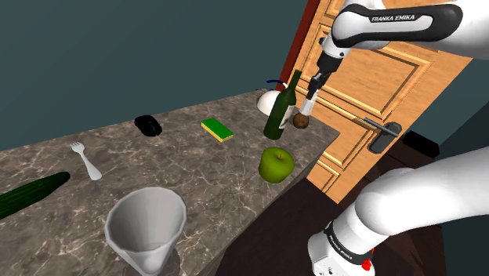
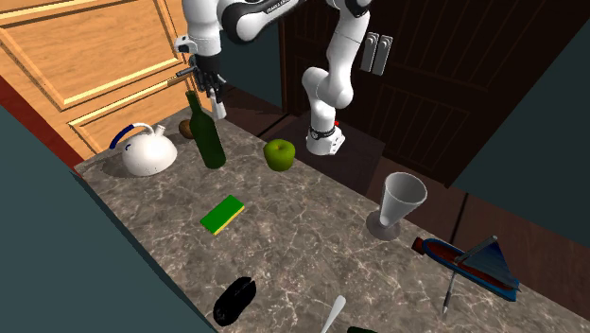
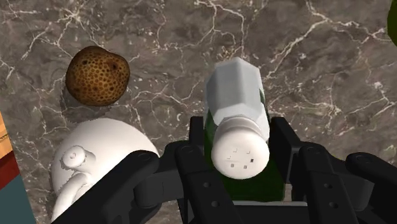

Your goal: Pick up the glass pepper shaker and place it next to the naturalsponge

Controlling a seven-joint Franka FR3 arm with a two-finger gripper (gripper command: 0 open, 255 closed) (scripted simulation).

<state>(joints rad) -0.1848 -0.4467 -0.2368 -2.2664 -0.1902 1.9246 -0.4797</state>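
The gripper (image 3: 238, 136) is closed partway on the shaker (image 3: 236, 95). One black finger (image 3: 196, 153) bears on each side of the white body just below the perforated cap, so the jaw gap equals the shaker's width. The shaker hangs between the fingers with its cap toward the hand, above the marble counter (image 3: 331, 70).

Positions relative to the gripper (image 1: 312, 96):
- The shaker (image 1: 308, 107) projects down from the fingertips.
- The brown sponge (image 1: 301, 120) lies on the counter below and slightly to one side, apart from the shaker.
- The green bottle (image 1: 280, 110) stands upright just beside the gripper, with its neck at about fingertip height. In the wrist view its green glass shows beneath the shaker.
- The white kettle (image 1: 269, 100) stands beyond the bottle, near the sponge.
- The apple (image 1: 276, 165) lies well apart, toward the stand.

In the second exterior view the gripper (image 2: 216, 95) hangs over the counter corner nearest the door (image 2: 85, 57).
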